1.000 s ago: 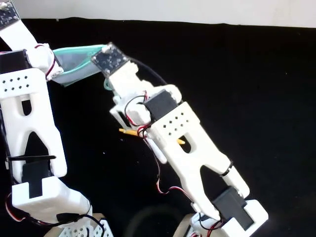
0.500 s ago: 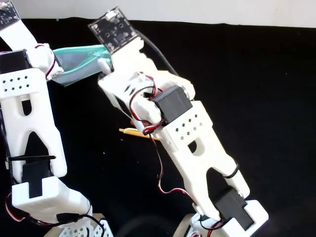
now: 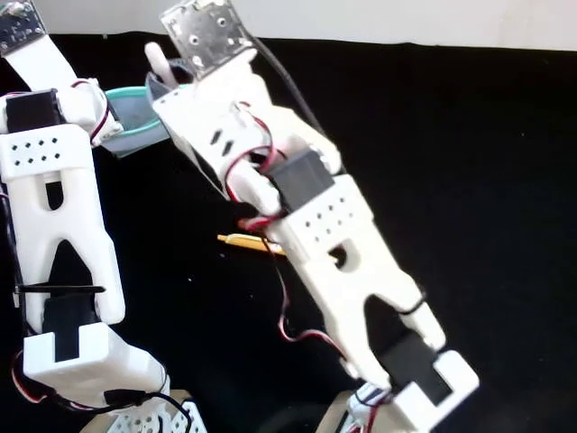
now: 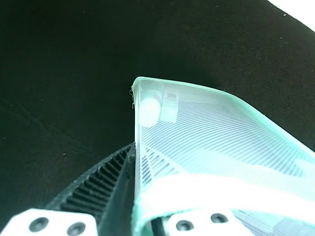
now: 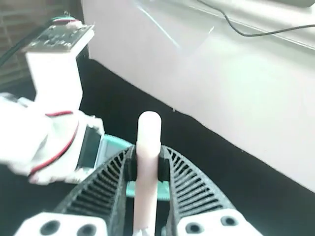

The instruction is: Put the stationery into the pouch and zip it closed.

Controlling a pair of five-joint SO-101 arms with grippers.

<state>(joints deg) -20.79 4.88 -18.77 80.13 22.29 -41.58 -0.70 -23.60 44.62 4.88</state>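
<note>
Nearest the arm bases, a yellow pencil [image 3: 236, 240] lies flat on the black tabletop [image 3: 469, 180], one end running under the right arm. Farther on, the left pincer [image 4: 134, 164] is clenched on one edge of the pouch [image 4: 211, 137], which juts out past the fingertips (a small white item [image 4: 149, 111] shows through its translucent corner). The right pincer [image 5: 147, 155] grips a white stick [image 5: 148, 130] lengthwise between its ribbed fingers, rounded tip poking beyond them, just beside the pouch near the tabletop's far edge. Whether stick and pouch touch I cannot tell. Right of the right arm, open black surface runs back to the white wall [image 3: 406, 18].
</note>
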